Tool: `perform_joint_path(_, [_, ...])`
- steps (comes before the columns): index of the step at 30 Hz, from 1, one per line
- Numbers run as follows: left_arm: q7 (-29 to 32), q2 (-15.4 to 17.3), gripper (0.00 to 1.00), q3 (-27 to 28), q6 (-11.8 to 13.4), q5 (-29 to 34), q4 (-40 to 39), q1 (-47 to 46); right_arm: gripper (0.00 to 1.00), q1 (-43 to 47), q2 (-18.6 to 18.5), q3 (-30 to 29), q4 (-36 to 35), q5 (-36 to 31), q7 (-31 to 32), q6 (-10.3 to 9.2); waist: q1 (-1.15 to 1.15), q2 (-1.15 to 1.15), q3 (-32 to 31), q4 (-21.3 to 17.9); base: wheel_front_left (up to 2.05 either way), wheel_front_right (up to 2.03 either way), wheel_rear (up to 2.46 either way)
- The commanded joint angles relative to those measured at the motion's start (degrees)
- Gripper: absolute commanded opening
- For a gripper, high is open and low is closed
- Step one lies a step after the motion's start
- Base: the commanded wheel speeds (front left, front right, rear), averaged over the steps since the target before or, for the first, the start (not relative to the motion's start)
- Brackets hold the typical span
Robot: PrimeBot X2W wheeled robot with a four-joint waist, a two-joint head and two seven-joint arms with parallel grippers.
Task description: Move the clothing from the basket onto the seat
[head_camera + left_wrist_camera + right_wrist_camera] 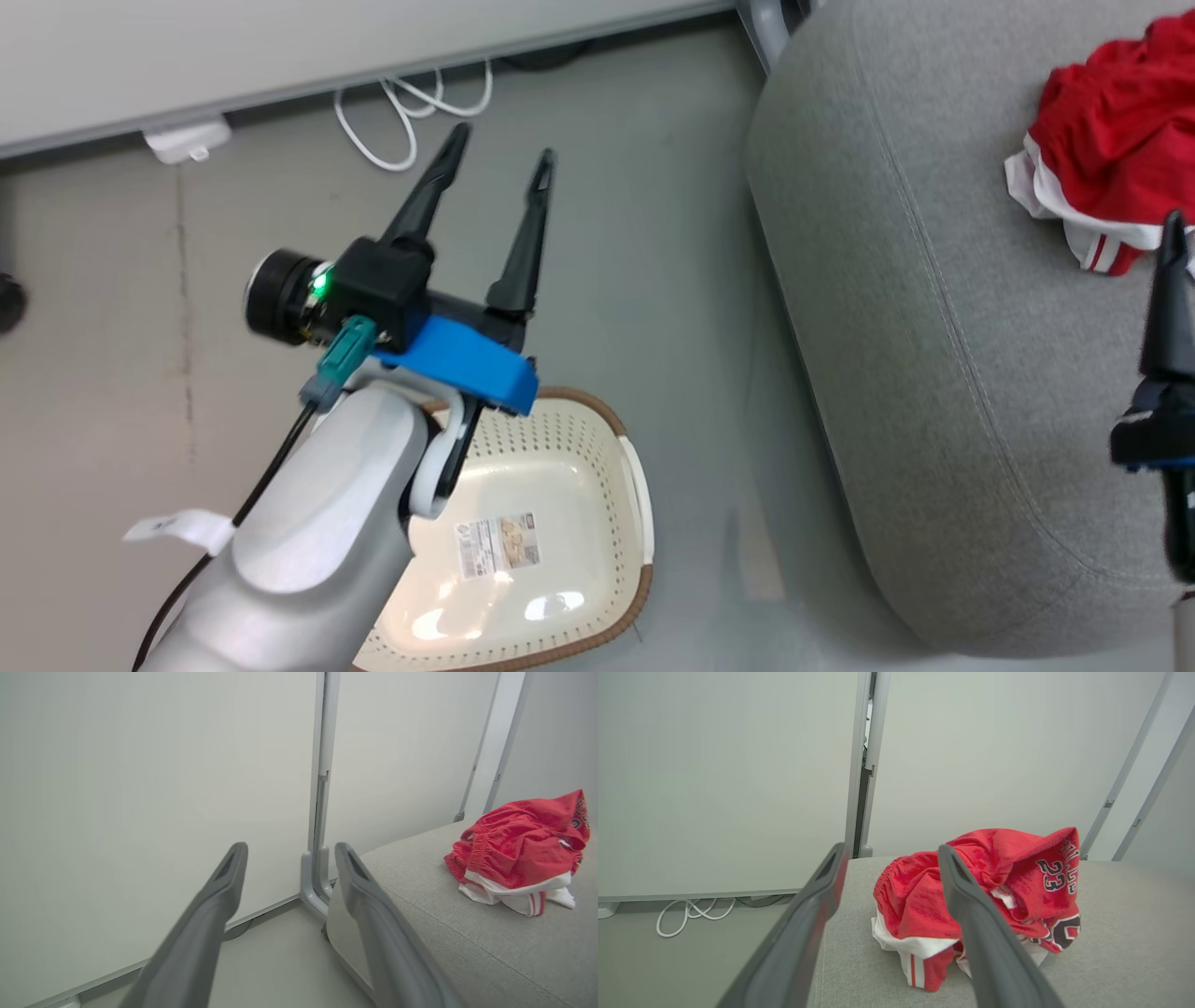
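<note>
Our right pincer (892,848) stood spread, the clothing (915,896) just ahead on the seat (1120,952); we judged a straight retreat safest.

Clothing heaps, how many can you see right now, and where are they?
1. The red clothing lies bunched in one heap on the grey seat, ahead of the right gripper. The basket floor holds just a label; the left forearm covers part of it.

oval cream plastic basket (611,523): glossy, smooth, perforated walls, brown woven-look rim | large grey fabric seat cushion (896,327): matt, fine weave, stitched seams | crumpled red clothing (1111,140): soft mesh-like cloth, white trim | rectangular printed label (498,544): paper-like | grey floor (653,233): smooth, faint sheen
</note>
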Motion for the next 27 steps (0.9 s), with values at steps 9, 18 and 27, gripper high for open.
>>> perform_joint_path(9, [-0.2,-0.4,1.0,11.9,-0.9,4.7,-4.8,11.7,1.0,6.9,4.5,4.4,-3.9,1.3,-0.2,0.03,0.01,-0.01,-8.0,5.8,0.0,0.0,0.0])
perform_joint_path(18, [-0.2,-4.3,1.0,23.7,-4.3,10.2,-7.7,23.7,1.0,12.3,7.1,6.9,-4.3,1.4,-0.2,0.03,0.01,-0.01,-12.8,8.6,0.0,0.0,0.0])
perform_joint_path(27, [-0.2,-7.2,1.0,31.5,-7.5,15.0,-7.7,31.0,1.0,14.8,8.5,9.2,-3.6,1.4,-0.2,0.03,0.01,-0.01,-15.2,9.5,0.0,0.0,0.0])
